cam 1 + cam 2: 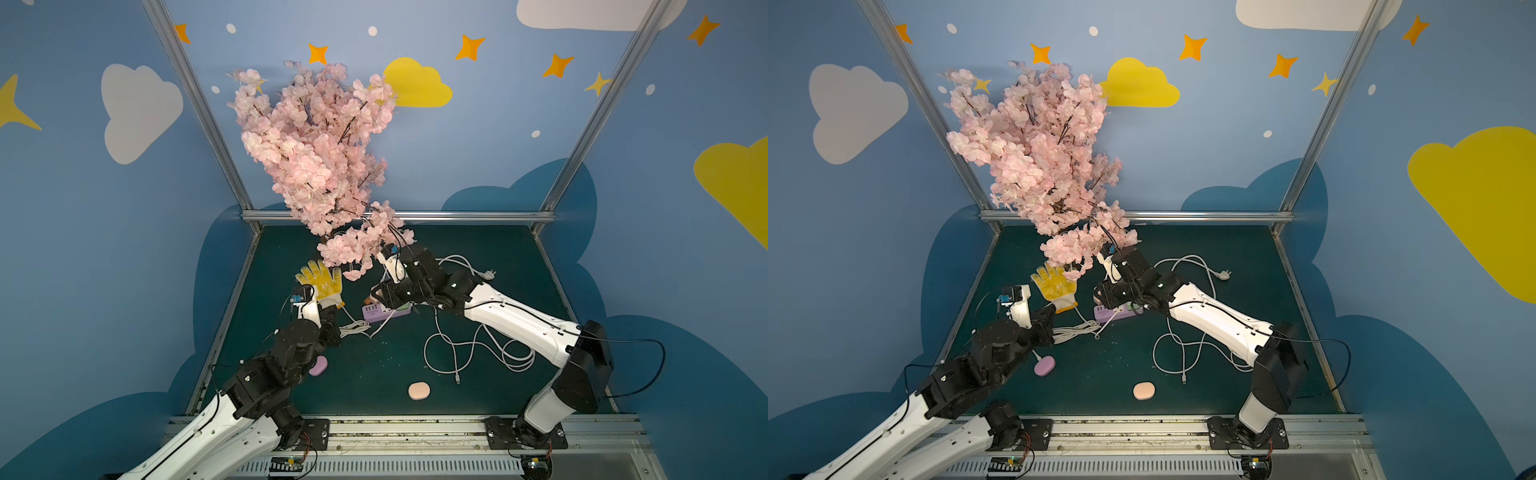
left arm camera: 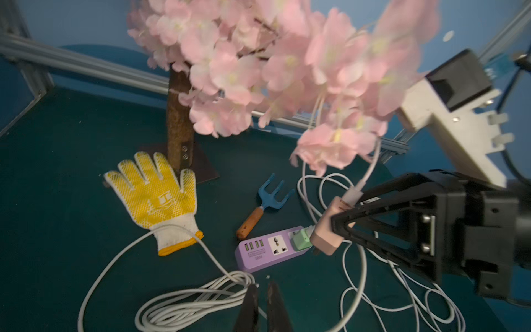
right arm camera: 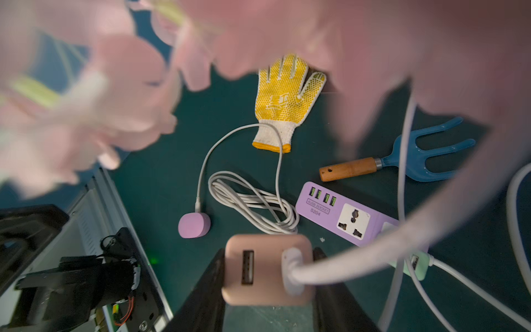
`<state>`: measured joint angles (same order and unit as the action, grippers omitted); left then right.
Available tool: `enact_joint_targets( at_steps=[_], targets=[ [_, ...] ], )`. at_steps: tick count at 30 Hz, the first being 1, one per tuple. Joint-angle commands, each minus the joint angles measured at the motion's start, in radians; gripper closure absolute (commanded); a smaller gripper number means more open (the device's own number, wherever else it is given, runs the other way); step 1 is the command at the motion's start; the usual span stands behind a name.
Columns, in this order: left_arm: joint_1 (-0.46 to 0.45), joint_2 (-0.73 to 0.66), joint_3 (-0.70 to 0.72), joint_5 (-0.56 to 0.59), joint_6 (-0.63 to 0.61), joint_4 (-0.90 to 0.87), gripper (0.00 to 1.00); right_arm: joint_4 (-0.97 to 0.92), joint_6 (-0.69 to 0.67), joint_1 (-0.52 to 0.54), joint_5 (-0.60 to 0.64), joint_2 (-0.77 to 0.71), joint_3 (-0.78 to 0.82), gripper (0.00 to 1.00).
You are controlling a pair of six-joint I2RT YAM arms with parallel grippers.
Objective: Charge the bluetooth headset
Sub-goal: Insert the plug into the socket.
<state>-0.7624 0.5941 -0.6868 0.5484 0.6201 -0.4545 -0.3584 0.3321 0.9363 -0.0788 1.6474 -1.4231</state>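
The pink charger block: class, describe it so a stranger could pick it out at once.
Find the blossom tree on the table. In front lies a purple power strip; at its end the right gripper clamps the pink charger block. Unlike the green adapter beside it, it is pink and gripped.

The left arm (image 1: 216,419) reaches forward with its elbow bent, and the left gripper (image 2: 263,287) sits low with its fingers pressed nearly together. The right arm (image 1: 519,320) stretches inward, the fingers of the right gripper (image 3: 268,253) clamped on a pink charger block (image 2: 327,232).
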Motion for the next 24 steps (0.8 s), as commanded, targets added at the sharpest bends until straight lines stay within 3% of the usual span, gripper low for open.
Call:
enact_joint_targets(
  at_steps=[1,7,17,24],
  targets=[
    [0.065,0.034,0.047,-0.046,0.174,0.001,0.90,0.168,-0.011,0.022,0.122,0.015,0.043,1.00],
    [0.176,0.133,0.163,-0.219,0.298,0.192,0.92,0.195,0.061,0.025,0.152,0.087,0.069,1.00],
    [0.178,0.370,0.166,-0.324,0.296,0.428,0.95,0.065,0.126,0.028,0.352,0.148,0.070,1.00],
    [0.178,0.555,0.116,-0.393,0.284,0.521,0.96,0.068,0.130,0.027,0.405,0.203,0.055,1.00]
  ],
)
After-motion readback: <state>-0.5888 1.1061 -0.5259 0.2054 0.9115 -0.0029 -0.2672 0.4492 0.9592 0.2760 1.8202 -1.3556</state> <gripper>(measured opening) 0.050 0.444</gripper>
